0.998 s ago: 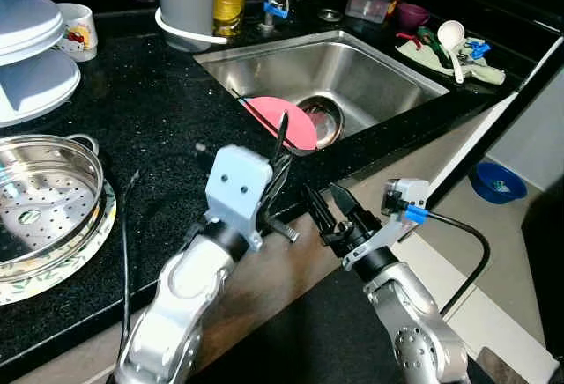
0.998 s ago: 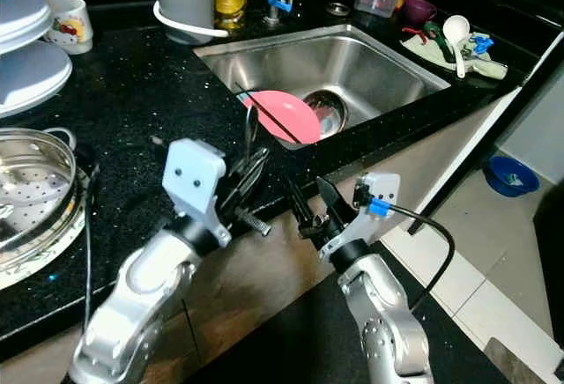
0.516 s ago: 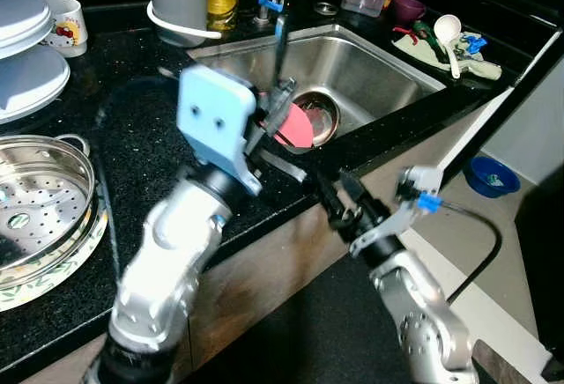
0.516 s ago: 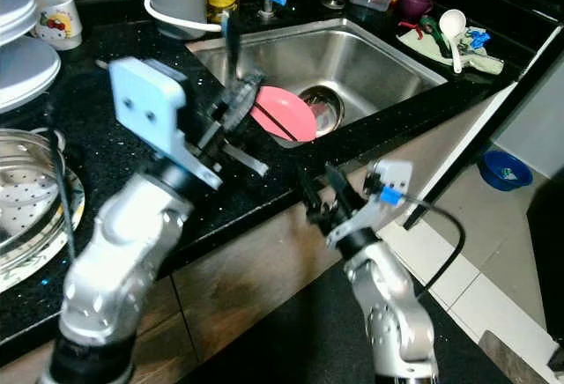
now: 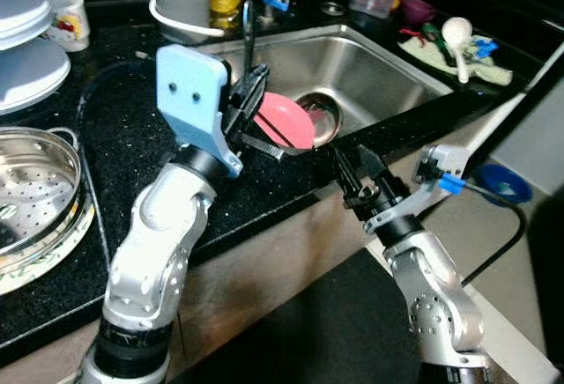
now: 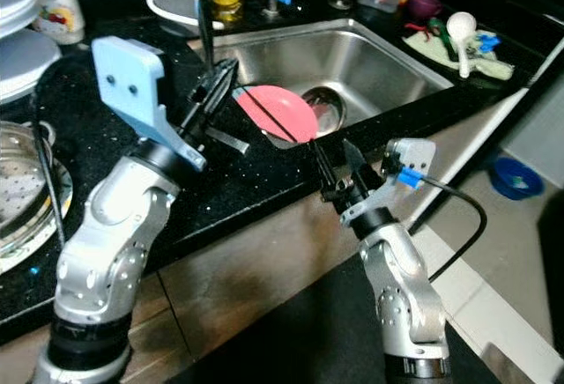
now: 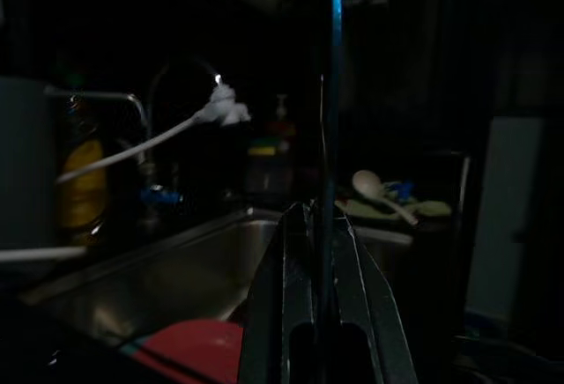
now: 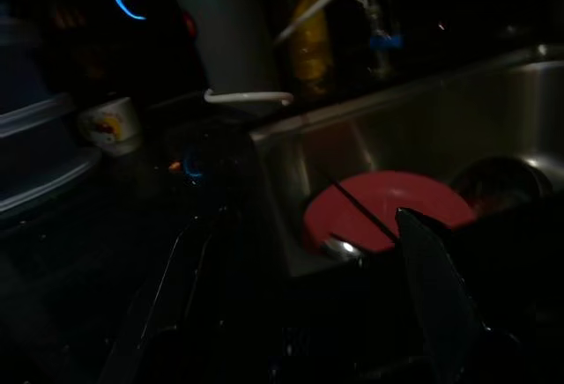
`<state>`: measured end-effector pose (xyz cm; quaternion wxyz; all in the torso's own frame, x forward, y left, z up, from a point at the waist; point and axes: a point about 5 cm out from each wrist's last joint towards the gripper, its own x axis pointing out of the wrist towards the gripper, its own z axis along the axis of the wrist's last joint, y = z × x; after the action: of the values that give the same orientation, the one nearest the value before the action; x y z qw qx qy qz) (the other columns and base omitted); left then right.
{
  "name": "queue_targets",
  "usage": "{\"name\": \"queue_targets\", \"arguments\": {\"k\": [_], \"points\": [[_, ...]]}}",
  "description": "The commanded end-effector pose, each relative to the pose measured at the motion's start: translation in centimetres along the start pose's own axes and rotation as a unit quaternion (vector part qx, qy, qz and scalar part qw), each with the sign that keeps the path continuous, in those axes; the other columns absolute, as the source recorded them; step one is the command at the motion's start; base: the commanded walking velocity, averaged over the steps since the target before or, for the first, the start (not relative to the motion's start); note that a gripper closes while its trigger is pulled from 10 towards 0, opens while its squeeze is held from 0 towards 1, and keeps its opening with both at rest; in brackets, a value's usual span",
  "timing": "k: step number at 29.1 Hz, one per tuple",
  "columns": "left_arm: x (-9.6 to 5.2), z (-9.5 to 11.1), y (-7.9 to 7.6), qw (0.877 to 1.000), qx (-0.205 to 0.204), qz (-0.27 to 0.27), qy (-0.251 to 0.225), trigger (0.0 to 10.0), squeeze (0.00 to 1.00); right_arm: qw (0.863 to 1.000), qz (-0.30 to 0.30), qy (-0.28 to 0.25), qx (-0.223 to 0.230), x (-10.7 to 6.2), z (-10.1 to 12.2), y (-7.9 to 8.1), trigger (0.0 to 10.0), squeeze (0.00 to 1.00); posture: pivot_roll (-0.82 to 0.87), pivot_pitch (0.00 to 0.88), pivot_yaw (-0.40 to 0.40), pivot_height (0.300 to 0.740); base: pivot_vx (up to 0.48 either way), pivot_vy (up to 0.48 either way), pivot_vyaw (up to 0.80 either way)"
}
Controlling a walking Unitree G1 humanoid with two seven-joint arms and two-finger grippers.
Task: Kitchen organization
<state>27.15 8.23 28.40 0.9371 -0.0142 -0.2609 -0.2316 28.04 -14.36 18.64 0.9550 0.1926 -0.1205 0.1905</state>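
The left gripper [image 5: 249, 93] is standing at the upper centre of the left eye view, above the near-left corner of the sink [image 5: 388, 67]. Its fingers are clamped together on a thin dark utensil [image 5: 248, 32], held upright with the shaft rising toward the top of the frame. In the left wrist view the shaft is running straight up from between the closed fingers [image 7: 286, 296]. What kind of utensil it is cannot be made out.

The right gripper [image 5: 357, 170] is hovering at the counter [image 5: 132, 111] edge, lower centre-right of the frame, with its fingers spread and nothing between them.

A pink plate [image 5: 284, 120] is lying at the sink's front-left corner with a thin dark stick across it, touching a steel bowl [image 5: 322, 120] just beside it.

Handling assessment: the utensil appears light, stiff and narrow, so weight is no concern. The risk is pivoting or slipping between smooth fingers, since the hold is sitting near one end and the long part is standing free. A hold closer to mid-shaft would likely be steadier. The plate looks rigid, possibly wet, and is best taken by its rim.
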Motion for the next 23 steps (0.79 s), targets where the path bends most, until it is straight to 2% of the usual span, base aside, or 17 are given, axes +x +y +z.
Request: {"name": "queue_targets", "arguments": {"k": [1,5,23], "points": [[-0.05,-0.06,-0.26,1.000,-0.010,-0.006,0.002,10.0,0.00,1.000,0.004,-0.007,-0.001,-0.13,0.18,0.22,10.0,0.00,0.09,0.009,-0.175,0.740,0.000,-0.307,0.78],[-0.02,-0.10,-0.32,1.000,-0.012,-0.008,0.003,10.0,0.00,1.000,0.010,-0.005,-0.001,-0.12,0.08,0.48,10.0,0.00,0.09,0.010,-0.174,0.740,0.000,-0.310,0.78],[-0.19,-0.75,0.08,1.000,-0.006,-0.011,0.018,10.0,0.00,1.000,0.004,0.012,-0.002,-0.17,-0.66,0.50,10.0,0.00,0.09,0.010,-0.167,0.740,0.000,-0.307,0.00]]}}
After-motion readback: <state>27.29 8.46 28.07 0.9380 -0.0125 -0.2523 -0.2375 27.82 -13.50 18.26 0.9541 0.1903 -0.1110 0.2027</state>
